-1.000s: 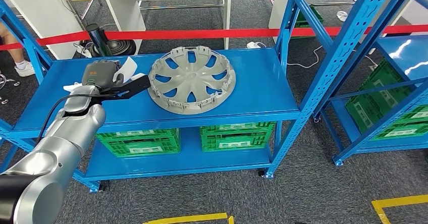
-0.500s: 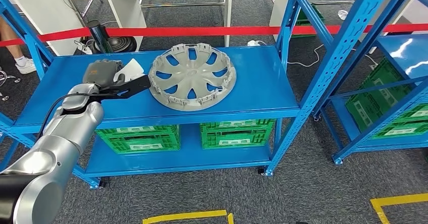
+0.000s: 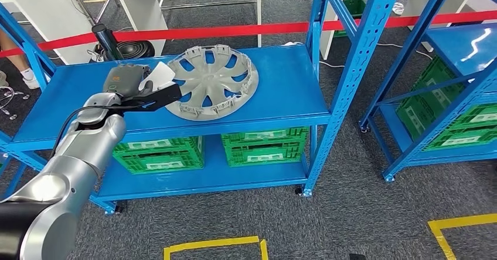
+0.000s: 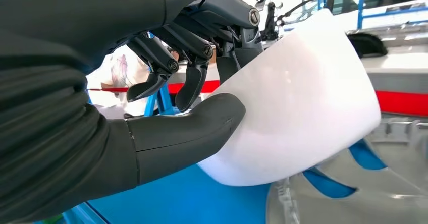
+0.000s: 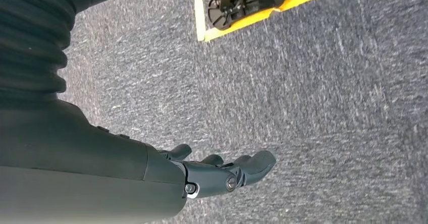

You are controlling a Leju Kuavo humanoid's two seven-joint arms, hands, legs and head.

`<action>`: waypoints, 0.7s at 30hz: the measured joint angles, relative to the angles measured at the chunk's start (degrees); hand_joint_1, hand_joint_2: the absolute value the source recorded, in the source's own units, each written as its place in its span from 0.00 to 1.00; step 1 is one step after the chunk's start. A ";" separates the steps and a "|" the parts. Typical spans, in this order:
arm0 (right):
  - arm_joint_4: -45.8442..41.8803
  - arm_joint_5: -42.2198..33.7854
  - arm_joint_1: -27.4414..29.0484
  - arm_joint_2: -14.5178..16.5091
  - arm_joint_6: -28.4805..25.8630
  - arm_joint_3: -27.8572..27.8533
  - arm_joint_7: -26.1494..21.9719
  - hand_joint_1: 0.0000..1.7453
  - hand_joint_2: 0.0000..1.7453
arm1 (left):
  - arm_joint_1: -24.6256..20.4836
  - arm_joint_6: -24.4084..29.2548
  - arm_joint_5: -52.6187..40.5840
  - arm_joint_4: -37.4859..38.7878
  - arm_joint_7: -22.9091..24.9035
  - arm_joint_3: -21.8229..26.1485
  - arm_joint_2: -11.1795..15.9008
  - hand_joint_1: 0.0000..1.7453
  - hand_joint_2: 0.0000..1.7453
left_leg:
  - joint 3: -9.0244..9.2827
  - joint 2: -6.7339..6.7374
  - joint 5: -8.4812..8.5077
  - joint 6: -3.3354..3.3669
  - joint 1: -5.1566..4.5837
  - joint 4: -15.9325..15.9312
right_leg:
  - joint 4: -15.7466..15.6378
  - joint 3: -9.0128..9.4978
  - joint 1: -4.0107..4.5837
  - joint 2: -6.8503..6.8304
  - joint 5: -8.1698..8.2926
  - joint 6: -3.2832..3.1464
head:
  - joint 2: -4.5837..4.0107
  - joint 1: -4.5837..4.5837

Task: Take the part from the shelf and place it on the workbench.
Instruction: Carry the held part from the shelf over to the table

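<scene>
The left hand, pinching a curved white plastic piece, reaches for the wheel cover and next must grip its left rim.

green crates under red tape

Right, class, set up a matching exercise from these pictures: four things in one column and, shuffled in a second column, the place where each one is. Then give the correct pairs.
Things:
1. round grey plastic wheel cover
2. green plastic crates
3. white curved plastic piece
4. right robot hand

Places:
A. lower shelf of the blue metal rack
B. hanging over grey carpet
C. upper blue shelf
D. held in the left robot hand

Pairs: 1-C, 2-A, 3-D, 4-B
</scene>
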 joint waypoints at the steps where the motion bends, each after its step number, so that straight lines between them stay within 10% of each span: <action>1: 0.00 0.01 -0.03 -0.01 -0.01 -0.01 -0.01 0.00 1.00 | -0.43 -0.02 0.04 -0.30 0.01 -0.08 -0.23 1.00 1.00 | 2.59 0.04 0.73 0.54 -0.27 -3.88 | -0.02 -0.26 0.13 -0.01 0.35 0.12 | 0.00 0.03; 6: 0.00 0.46 -0.07 -0.25 0.04 -0.01 0.10 0.00 1.00 | -1.77 -0.02 1.16 -1.43 0.00 -0.80 -0.66 1.00 1.00 | 4.93 0.41 2.59 1.51 -1.00 -9.78 | -0.78 -0.69 -0.18 -0.05 1.99 1.76 | 0.00 -0.01; 11: 0.00 0.97 -0.04 -0.76 0.09 0.00 0.39 0.00 1.00 | -2.00 0.73 3.15 -2.08 -0.03 -1.52 -0.32 1.00 1.00 | 2.52 0.79 5.77 2.39 -0.30 -10.61 | 11.34 -4.65 -0.45 -0.20 -7.65 3.11 | 0.00 0.31; 13: 0.00 1.02 -0.04 -1.07 0.08 0.00 0.70 0.00 1.00 | -1.62 1.68 4.28 -2.29 -0.25 -1.54 0.03 1.00 1.00 | 0.90 0.79 6.64 2.12 -0.11 -10.13 | 14.30 -4.36 -0.66 -0.26 -7.91 3.56 | 0.00 0.32; 17: 0.00 1.01 -0.13 -1.32 0.04 0.00 1.05 0.00 1.00 | -1.20 3.08 5.44 -3.50 -0.68 -1.55 0.70 1.00 1.00 | -2.19 0.77 7.57 0.94 0.31 -8.02 | 2.73 4.24 -0.93 -0.32 -4.87 3.88 | 0.01 0.36; 21: 0.00 0.86 -0.10 -1.31 0.00 -0.01 0.92 0.00 1.00 | -1.16 3.76 5.89 -4.65 -0.56 -1.94 1.15 1.00 1.00 | -3.15 0.57 8.47 -0.55 0.22 -7.34 | 0.71 4.49 -0.85 -0.16 -4.84 1.78 | 0.00 0.40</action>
